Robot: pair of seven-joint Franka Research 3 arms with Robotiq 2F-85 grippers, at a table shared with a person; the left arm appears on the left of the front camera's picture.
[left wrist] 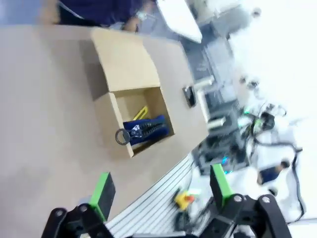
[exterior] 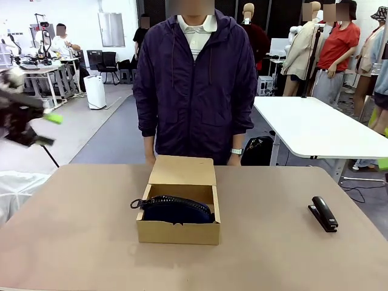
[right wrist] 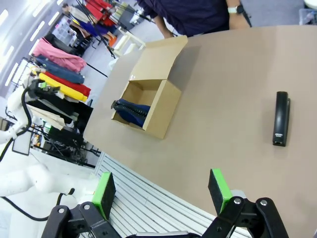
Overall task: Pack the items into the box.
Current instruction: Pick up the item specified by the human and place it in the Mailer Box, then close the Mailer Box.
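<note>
Pouch [exterior: 177,209] and knife [left wrist: 140,113] lie inside box [exterior: 179,232]; left pincer [left wrist: 161,183], right pincer [right wrist: 161,184] stand apart, empty. Next likely: close twelve-o'clock flap [exterior: 183,170].

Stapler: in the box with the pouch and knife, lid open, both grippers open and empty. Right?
No. The stapler lies on the table outside the box, toward the robot's right, as the front view shows. The rest holds: pouch and knife inside, lid open, left gripper and right gripper open and empty.
</note>
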